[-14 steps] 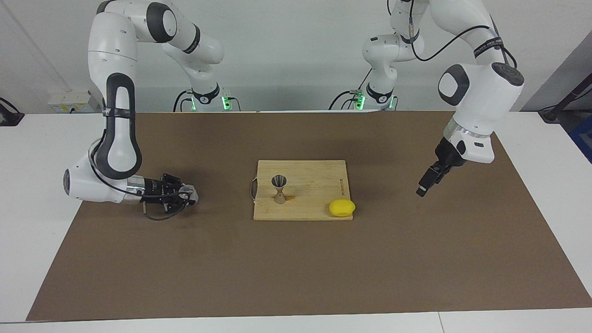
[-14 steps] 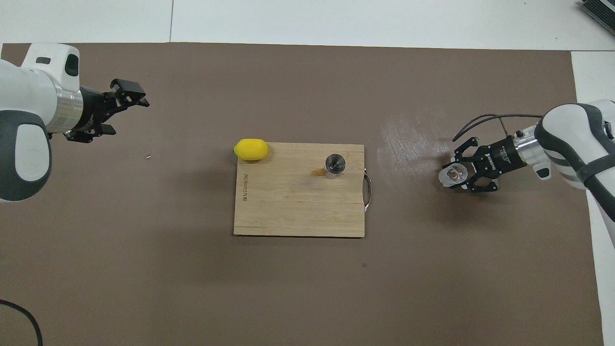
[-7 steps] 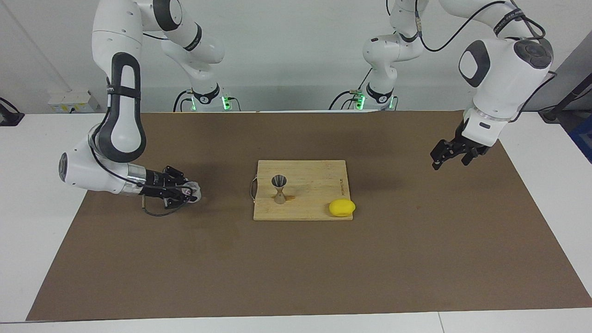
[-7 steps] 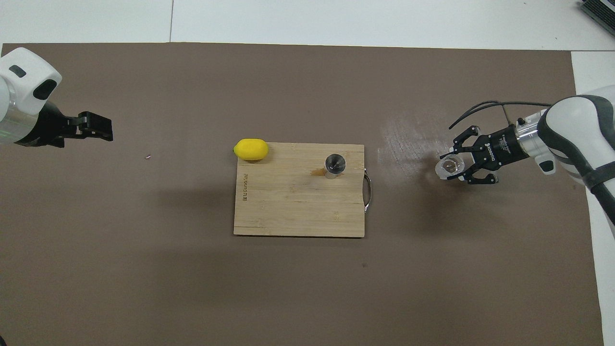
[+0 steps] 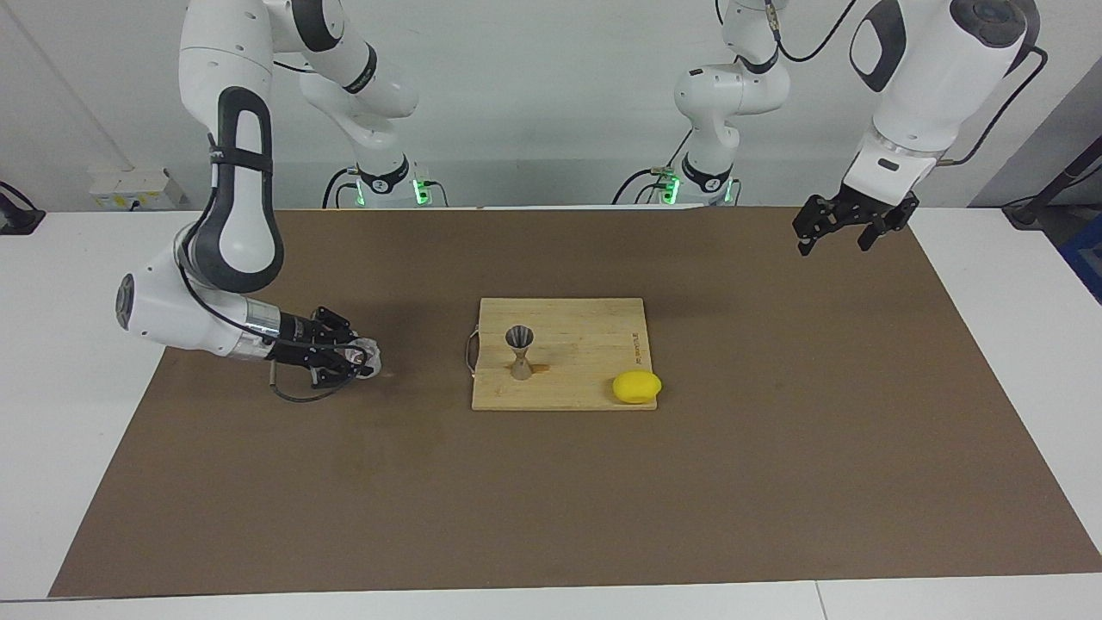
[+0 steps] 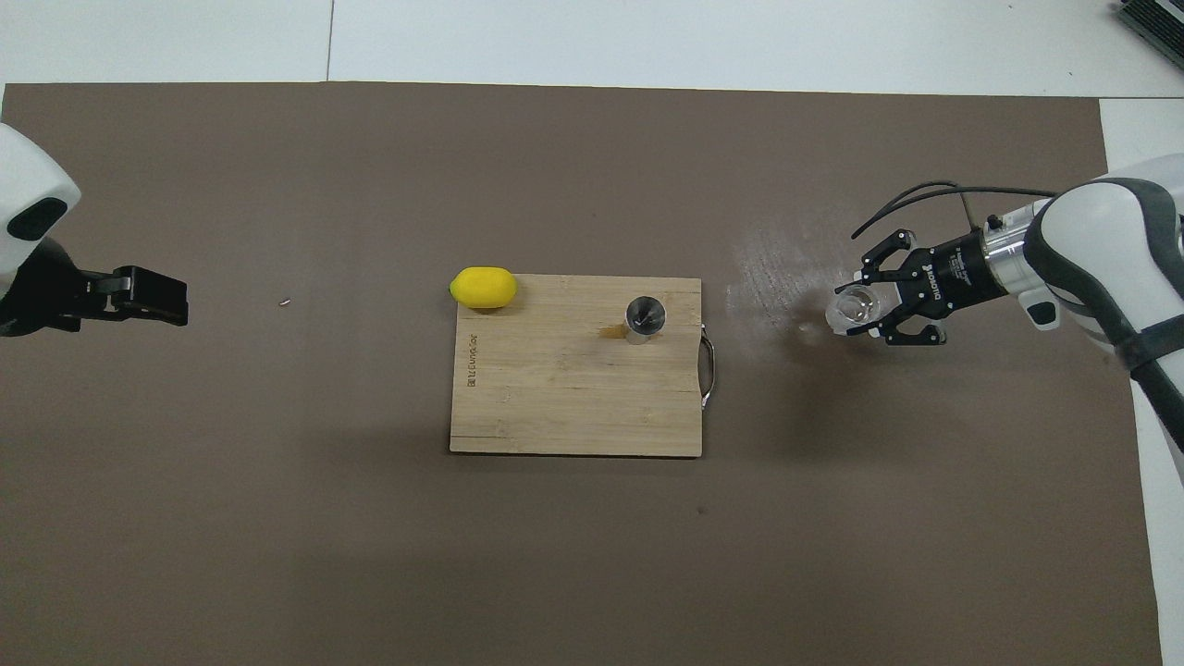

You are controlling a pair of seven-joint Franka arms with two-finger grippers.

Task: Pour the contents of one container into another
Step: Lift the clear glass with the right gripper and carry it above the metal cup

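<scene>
Above the mat: we see our right gripper point(image 5: 360, 360) clamped on the glass cup point(image 5: 368, 354), toward the right arm's end.
Left gripper point(image 5: 839, 226): spread wide, holding nothing, raised over the mat, moving away.
Jigger point(image 5: 520, 351): upright on the cutting board point(image 5: 594, 344), beside a lemon point(image 5: 636, 387).
Progress: cup grasped; carrying and pouring remain, we judge.
Writing: board's printed mark unreadable.

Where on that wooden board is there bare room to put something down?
The cutting board is bare across its half nearer the robots. Its other edge is busier: the jigger stands near the handle, and the lemon sits at the corner toward the left arm's end.
</scene>
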